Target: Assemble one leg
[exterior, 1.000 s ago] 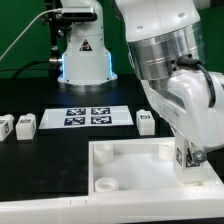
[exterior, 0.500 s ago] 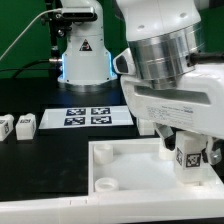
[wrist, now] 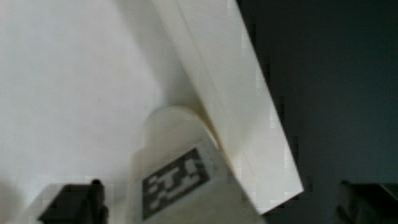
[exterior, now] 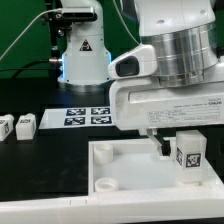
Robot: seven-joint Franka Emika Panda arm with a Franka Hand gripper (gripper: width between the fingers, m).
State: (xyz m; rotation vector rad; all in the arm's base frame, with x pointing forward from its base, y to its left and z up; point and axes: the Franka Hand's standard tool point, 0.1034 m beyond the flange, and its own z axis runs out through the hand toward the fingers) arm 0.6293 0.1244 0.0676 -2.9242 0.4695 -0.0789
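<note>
My tool (exterior: 177, 150) stands open astride the small white tagged plastic leg (exterior: 189, 157), upright in the big white square tray's (exterior: 130, 165) near right corner socket. Two spare legs (exterior: 17, 125) flank the marker board (exterior: 88, 117) on my worktop (exterior: 40, 160).

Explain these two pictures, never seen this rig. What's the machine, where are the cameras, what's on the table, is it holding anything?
It is a single robot arm with a two-finger pincer, putting furniture together. One picture comes from a camera standing off the arm; the other from a camera on its wrist, looking down past the fingers. On the dark table lie a large white tray piece with round corner sockets, a flat marker board used by the rig, and two small tagged blocks at the exterior view's left. A leg stands upright in the tray's corner. The pincer is open around it, holding nothing.
</note>
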